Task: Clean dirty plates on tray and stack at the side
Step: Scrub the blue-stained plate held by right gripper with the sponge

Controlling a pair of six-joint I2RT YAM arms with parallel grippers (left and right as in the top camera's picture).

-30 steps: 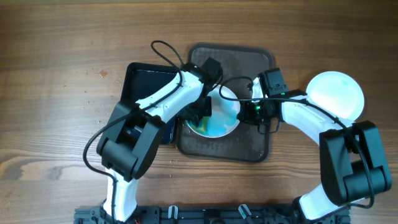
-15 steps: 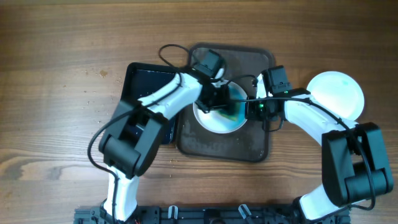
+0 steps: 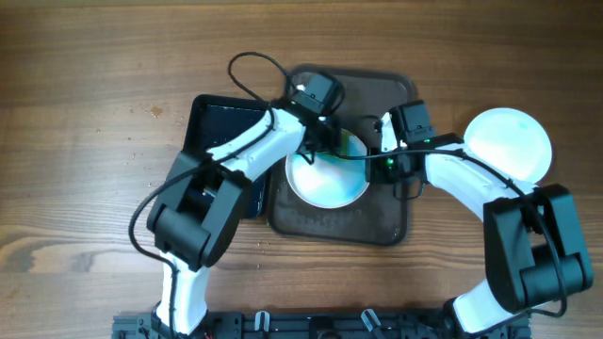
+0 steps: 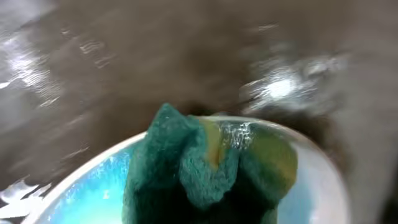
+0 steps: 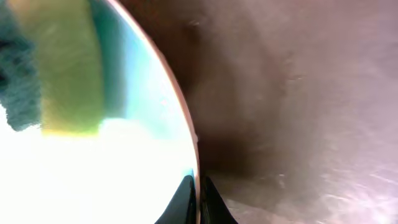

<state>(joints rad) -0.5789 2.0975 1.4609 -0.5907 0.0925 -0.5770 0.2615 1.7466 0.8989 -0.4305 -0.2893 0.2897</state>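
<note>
While a black bin [image 3: 212, 127] sat at the left on the table [image 3: 94, 75], the left end effector [image 3: 332, 143] pinched a green and yellow sponge [image 4: 199, 168] against the far part of the plate [image 3: 325, 181], which lay on the brown tray [image 3: 377, 221] in the middle. At the plate's right rim the right end effector [image 5: 199, 198] gripped the edge. Farther right, apart from the tray, a second plate [image 3: 510, 143] rested on the table.

Your overhead view looks straight down on the whole table [image 3: 75, 56]; both wrist views press close against one shared plate [image 4: 87, 186].
</note>
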